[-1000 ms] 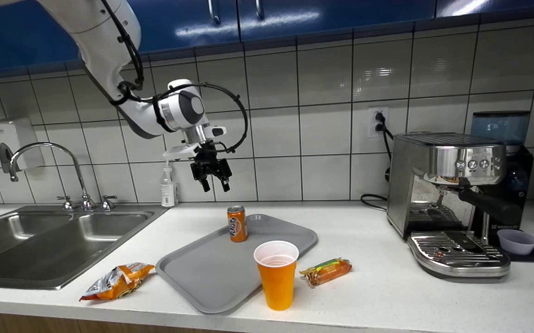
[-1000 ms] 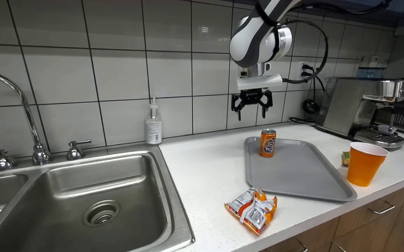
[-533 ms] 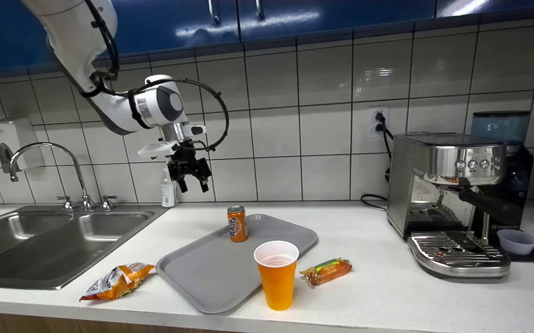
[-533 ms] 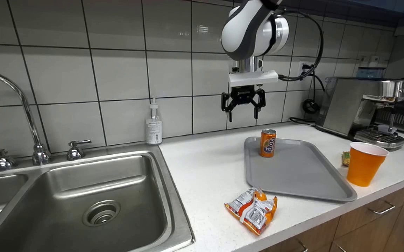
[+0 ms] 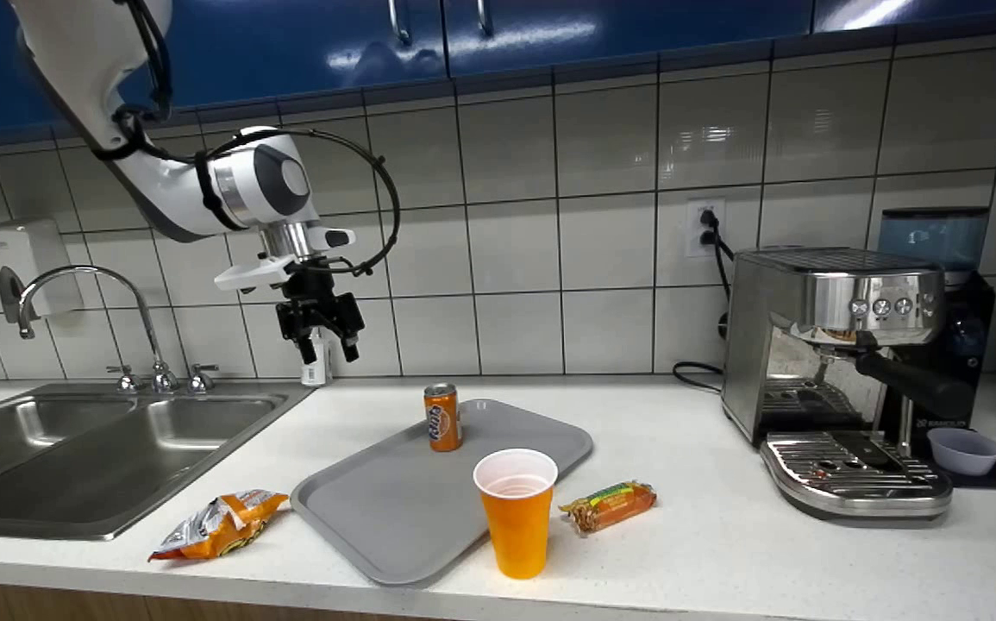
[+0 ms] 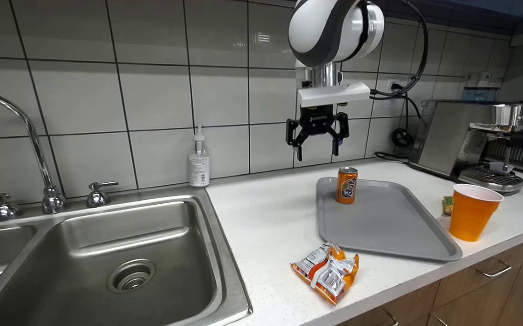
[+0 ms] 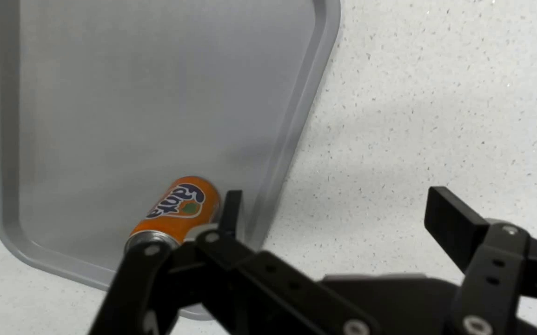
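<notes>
My black gripper [image 5: 328, 350] hangs in the air above the counter with its jaws wide apart and nothing between them. An orange Fanta can [image 6: 347, 185] stands upright on the grey tray [image 6: 388, 226], close to the tray's back corner. It is the nearest object to the gripper. In the wrist view one finger [image 7: 232, 209] overlaps the lower part of the can [image 7: 180, 204], while bare counter shows between the fingertips. An orange cup [image 5: 518, 530] stands at the tray's front edge. A wrapped snack [image 5: 611, 507] lies beside it. An orange-and-silver chip bag [image 6: 327, 271] lies near the tray's opposite side.
A steel sink [image 6: 152, 235] with a curved faucet [image 5: 88, 272] is set into the counter. Against the tiled wall stands a soap bottle [image 6: 199, 163]. A coffee machine [image 5: 834, 345] occupies the far end, and blue cabinets [image 5: 618, 39] hang overhead.
The arm has shifted toward the sink side, away from above the can, so the gripper now hangs in front of the soap bottle in an exterior view. Its jaws stayed apart; the objects have not moved.
</notes>
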Controlling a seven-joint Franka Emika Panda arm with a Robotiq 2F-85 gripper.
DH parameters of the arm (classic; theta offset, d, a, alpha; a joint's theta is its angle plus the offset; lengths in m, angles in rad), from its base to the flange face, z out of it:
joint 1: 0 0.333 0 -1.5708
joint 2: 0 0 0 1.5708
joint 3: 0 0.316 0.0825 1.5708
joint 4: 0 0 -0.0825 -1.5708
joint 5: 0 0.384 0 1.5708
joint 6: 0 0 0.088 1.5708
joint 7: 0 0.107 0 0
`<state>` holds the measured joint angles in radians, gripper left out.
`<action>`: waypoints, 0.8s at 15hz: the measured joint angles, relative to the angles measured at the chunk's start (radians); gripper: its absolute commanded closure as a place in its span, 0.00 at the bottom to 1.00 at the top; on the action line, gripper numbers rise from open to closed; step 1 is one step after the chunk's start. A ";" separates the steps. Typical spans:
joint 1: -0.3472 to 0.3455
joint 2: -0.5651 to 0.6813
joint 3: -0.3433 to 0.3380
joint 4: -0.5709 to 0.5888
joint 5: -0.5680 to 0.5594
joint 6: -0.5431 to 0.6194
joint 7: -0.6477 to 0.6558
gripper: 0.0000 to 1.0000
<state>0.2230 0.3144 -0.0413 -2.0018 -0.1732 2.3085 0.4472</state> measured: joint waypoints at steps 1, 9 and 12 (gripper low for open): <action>0.000 -0.014 0.005 -0.017 0.000 -0.004 0.000 0.00; 0.000 -0.082 0.034 -0.113 0.000 -0.010 0.000 0.00; 0.000 -0.083 0.034 -0.115 0.000 -0.010 0.000 0.00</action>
<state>0.2229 0.2318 -0.0070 -2.1170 -0.1733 2.2986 0.4470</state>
